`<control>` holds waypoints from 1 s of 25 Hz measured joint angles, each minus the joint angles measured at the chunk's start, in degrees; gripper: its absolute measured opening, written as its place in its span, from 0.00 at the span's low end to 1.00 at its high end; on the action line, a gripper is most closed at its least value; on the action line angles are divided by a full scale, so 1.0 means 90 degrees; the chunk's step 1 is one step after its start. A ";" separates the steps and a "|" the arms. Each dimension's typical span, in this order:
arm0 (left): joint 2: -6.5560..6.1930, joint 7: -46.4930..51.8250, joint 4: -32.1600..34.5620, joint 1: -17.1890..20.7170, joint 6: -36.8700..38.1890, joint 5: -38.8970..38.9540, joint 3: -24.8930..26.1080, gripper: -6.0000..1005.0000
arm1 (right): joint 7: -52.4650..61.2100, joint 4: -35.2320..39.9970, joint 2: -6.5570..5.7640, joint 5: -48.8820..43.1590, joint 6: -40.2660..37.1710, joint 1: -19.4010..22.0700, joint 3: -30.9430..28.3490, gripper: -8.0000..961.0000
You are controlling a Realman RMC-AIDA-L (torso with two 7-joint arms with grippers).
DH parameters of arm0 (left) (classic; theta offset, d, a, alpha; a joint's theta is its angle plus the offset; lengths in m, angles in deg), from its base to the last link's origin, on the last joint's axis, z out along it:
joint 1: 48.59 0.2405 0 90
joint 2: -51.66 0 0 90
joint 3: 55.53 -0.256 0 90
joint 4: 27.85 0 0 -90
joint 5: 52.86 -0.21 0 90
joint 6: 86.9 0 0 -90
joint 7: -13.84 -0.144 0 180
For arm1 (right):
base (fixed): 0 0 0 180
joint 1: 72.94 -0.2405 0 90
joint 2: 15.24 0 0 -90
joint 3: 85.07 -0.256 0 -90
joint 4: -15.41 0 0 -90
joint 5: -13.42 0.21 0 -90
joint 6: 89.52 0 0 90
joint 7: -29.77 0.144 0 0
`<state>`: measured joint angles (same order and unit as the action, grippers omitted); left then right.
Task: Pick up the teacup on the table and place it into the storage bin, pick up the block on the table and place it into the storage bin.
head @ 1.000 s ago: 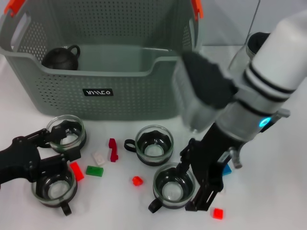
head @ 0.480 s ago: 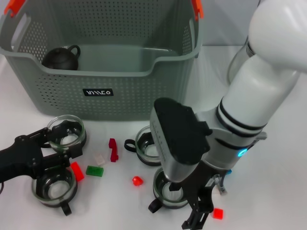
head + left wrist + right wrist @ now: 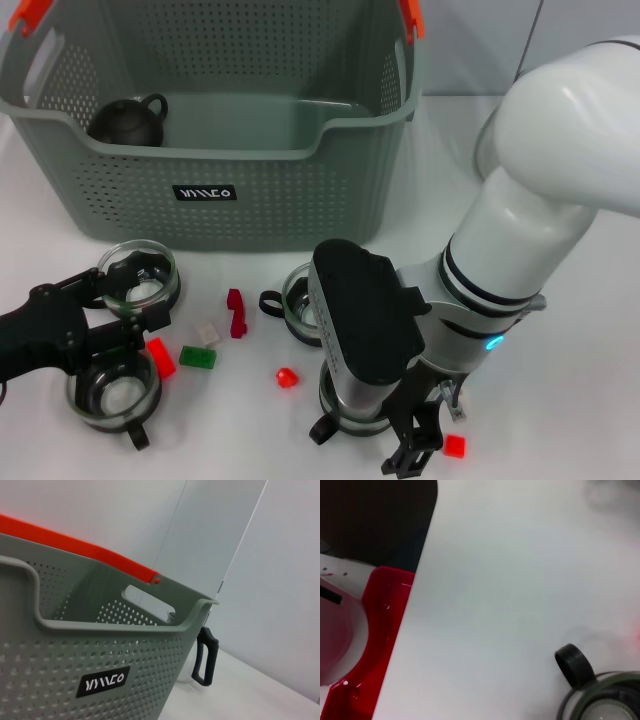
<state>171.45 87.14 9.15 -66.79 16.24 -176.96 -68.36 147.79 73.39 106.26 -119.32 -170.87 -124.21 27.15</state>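
The right gripper (image 3: 412, 440) hangs low over the white table (image 3: 560, 400), near its front edge. Its black fingers point down, just beside a clear glass teacup with a dark rim and a black handle (image 3: 345, 405). The big arm covers most of this cup. Only its near edge and its handle show in the head view. The handle sticks out toward the front left, away from the fingers. The fingers sit on the cup's right side. I cannot tell if one finger is inside the cup, and I cannot tell if the jaws are open or closed.

A small red square block (image 3: 455, 445) lies on the table just to the right of the fingers, not touching them.

The large grey plastic storage bin with many small holes (image 3: 250, 190) stands at the back of the table, well apart from this cup. A small dark teapot (image 3: 128, 120) already sits inside it, in the left corner.

The left gripper (image 3: 100, 320) is well above the table at the left side. Its black fingers are spread open above two more glass cups and hold nothing.

The right arm is much nearer to this cup, so I think the right arm should take it. To reach the bin, the cup has to go up and then back toward the left.
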 joint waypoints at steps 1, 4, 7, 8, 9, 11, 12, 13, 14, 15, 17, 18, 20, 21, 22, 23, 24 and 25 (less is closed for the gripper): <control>0.0000 0.0000 0.0000 0.0000 -0.0002 0.0000 0.0000 0.81 | 0.0038 0.0002 0.0001 -0.0024 0.0008 0.0003 0.0001 0.88; 0.0000 0.0000 0.0000 0.0001 -0.0005 0.0000 -0.0007 0.81 | 0.0082 0.0005 -0.0002 -0.0039 0.0017 0.0005 -0.0021 0.85; 0.0004 0.0000 0.0000 0.0000 -0.0006 0.0000 -0.0026 0.81 | 0.0091 0.0007 -0.0013 -0.0048 0.0014 0.0005 -0.0040 0.76; 0.0006 0.0000 0.0000 0.0001 -0.0006 0.0000 -0.0030 0.81 | 0.0096 0.0009 -0.0015 -0.0051 0.0005 0.0004 -0.0047 0.72; 0.0006 0.0000 0.0000 0.0001 -0.0005 0.0000 -0.0034 0.81 | 0.0098 0.0013 -0.0017 -0.0053 -0.0001 0.0004 -0.0051 0.68; 0.0007 0.0000 0.0000 0.0001 -0.0011 0.0000 -0.0042 0.81 | 0.0101 0.0020 -0.0016 -0.0053 -0.0011 0.0003 -0.0052 0.60; 0.0008 0.0000 0.0000 0.0001 -0.0016 0.0000 -0.0044 0.81 | 0.0106 0.0053 -0.0016 -0.0057 -0.0021 0.0005 -0.0057 0.54; 0.0008 0.0000 0.0000 0.0001 -0.0020 0.0000 -0.0045 0.81 | 0.0118 0.0123 -0.0018 -0.0056 -0.0041 0.0023 -0.0064 0.49; 0.0009 0.0000 0.0000 0.0001 -0.0022 0.0001 -0.0046 0.81 | 0.0131 0.0214 -0.0026 -0.0058 -0.0071 0.0054 -0.0080 0.43; 0.0009 0.0000 0.0000 0.0001 -0.0023 0.0001 -0.0047 0.81 | 0.0146 0.0346 -0.0037 -0.0063 -0.0123 0.0097 -0.0110 0.37; 0.0010 0.0001 0.0000 0.0001 -0.0025 0.0001 -0.0049 0.81 | 0.0162 0.0528 -0.0048 -0.0091 -0.0246 0.0140 -0.0173 0.30; 0.0010 0.0002 0.0000 0.0001 -0.0025 0.0001 -0.0049 0.81 | 0.0181 0.0700 -0.0056 -0.0132 -0.0374 0.0178 -0.0256 0.27; 0.0010 0.0003 0.0000 0.0001 -0.0025 0.0001 -0.0049 0.81 | 0.0230 0.0982 -0.0061 -0.0247 -0.0731 0.0217 -0.0469 0.20; 0.0010 0.0002 0.0000 0.0001 -0.0025 0.0001 -0.0048 0.81 | 0.0253 0.1070 -0.0063 -0.0289 -0.0863 0.0222 -0.0552 0.16; 0.0010 0.0001 0.0000 0.0001 -0.0028 0.0001 -0.0045 0.81 | 0.0278 0.1131 -0.0064 -0.0325 -0.0963 0.0223 -0.0634 0.13; 0.0010 -0.0001 0.0000 0.0001 -0.0034 0.0001 -0.0038 0.81 | 0.0302 0.1185 -0.0065 -0.0359 -0.1083 0.0222 -0.0719 0.12; 0.0010 -0.0001 0.0000 0.0001 -0.0042 0.0001 -0.0036 0.81 | 0.0317 0.1210 -0.0067 -0.0380 -0.1131 0.0219 -0.0772 0.11; 0.0010 -0.0001 -0.0001 0.0001 -0.0053 0.0001 -0.0034 0.81 | 0.0327 0.1222 -0.0069 -0.0404 -0.1152 0.0214 -0.0804 0.10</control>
<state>171.54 87.13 9.15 -66.79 15.76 -176.96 -68.67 150.74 84.39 105.64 -122.96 -181.24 -122.28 19.91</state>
